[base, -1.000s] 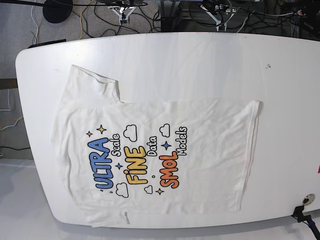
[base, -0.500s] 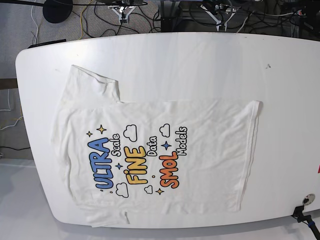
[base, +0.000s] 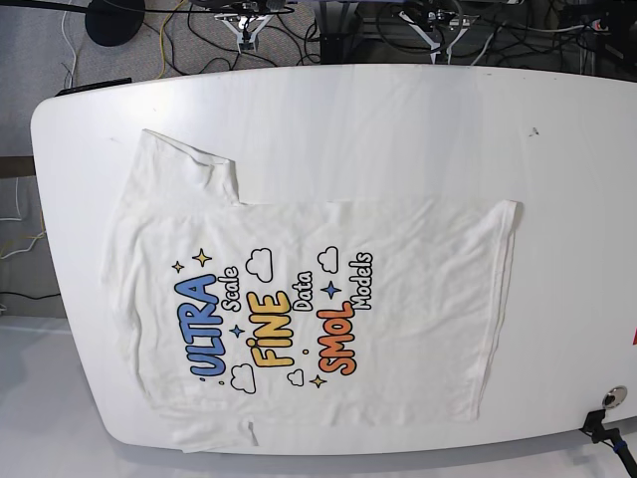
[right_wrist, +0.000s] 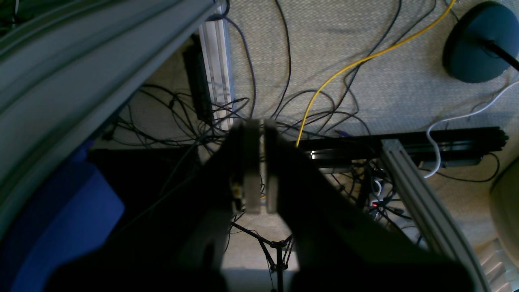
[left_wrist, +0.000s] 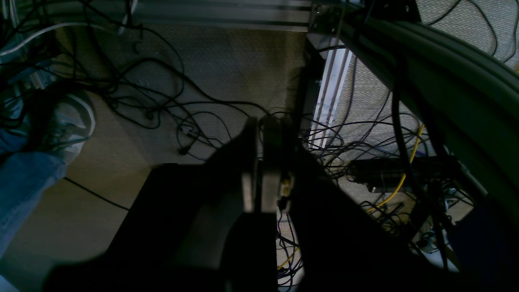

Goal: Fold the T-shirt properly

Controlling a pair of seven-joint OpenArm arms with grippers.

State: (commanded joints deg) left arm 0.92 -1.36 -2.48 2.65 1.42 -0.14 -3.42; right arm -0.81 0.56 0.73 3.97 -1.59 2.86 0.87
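Lying print-up on the table (base: 398, 129), the T-shirt (base: 398, 289) awaited folding — left gripper (left_wrist: 261, 162) and right gripper (right_wrist: 256, 162) hung off-table, fingers together, empty.

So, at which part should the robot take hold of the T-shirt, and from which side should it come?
Probably at the free sleeve and the hem corner on the T-shirt's far edge, coming from above. The shirt lies flat, print up, so only its edges offer cloth to pinch. Both the left gripper and right gripper are shut, away from the table.

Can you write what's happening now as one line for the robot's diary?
T-shirt: flat, print up | left gripper: shut, off table | right gripper: shut, off table
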